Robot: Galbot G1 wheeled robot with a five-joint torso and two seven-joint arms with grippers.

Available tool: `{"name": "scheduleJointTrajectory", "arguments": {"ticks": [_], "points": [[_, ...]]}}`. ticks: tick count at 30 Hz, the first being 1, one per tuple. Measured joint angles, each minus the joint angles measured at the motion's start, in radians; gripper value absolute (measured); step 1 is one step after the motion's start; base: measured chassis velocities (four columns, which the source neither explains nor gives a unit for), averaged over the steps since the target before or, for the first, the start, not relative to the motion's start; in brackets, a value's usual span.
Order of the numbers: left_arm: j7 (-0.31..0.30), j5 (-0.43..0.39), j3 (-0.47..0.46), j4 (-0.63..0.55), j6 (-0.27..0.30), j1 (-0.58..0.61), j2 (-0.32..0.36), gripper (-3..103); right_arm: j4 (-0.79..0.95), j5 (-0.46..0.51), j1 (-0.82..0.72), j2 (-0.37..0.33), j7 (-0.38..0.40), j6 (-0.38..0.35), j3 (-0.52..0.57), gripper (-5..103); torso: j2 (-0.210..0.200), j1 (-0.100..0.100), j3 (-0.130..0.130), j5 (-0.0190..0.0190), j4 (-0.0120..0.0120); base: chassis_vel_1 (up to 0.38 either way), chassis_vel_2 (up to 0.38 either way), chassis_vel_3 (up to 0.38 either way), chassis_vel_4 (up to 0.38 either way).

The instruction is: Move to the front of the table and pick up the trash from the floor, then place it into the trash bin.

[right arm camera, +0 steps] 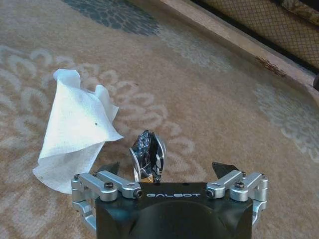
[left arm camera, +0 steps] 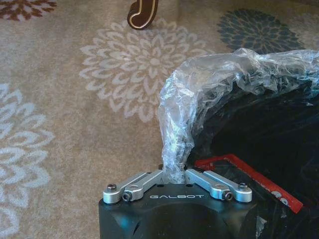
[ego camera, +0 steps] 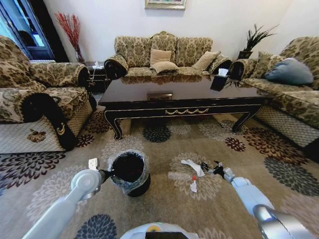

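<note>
Left gripper [left arm camera: 174, 175], lettered GALBOT, clenched on crinkled translucent bag [left arm camera: 199, 94] folded over rim of round black bin [ego camera: 130, 174], standing on floral carpet [ego camera: 164, 209] in front of glossy dark table [ego camera: 184, 94]; red-edged scrap [left arm camera: 249, 181] inside bin. Right of bin, right gripper [right arm camera: 169, 172] down at carpet, fingers spread around a crumpled shiny dark bit [right arm camera: 147, 157], white paper [right arm camera: 77, 129] just beside. Clear bottle [ego camera: 180, 176] between bin and paper.
</note>
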Motion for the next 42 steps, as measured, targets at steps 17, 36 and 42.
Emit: {"name": "scheduleJointTrajectory", "arguments": {"ticks": [17,36,42], "points": [[0.006,0.009,0.000,0.015,0.000,-0.009,-0.012,0,-0.046,-0.057,0.043,0.025,0.038,-0.039,-0.018,96,0.000,0.000,0.000,-0.0002,0.0002,0.000,0.000,0.000,0.000],[0.021,0.062,0.011,0.031,0.000,-0.011,-0.022,0,-0.053,-0.103,0.054,0.038,0.058,-0.060,-0.034,32,0.000,0.000,0.000,-0.0001,0.0001,0.000,0.000,0.000,0.000],[0.021,0.065,0.006,0.032,0.000,-0.006,-0.025,0,-0.047,-0.108,0.043,0.042,0.059,-0.060,-0.029,12,0.000,0.000,0.000,0.0000,0.0001,0.000,0.000,0.000,0.000]]}}
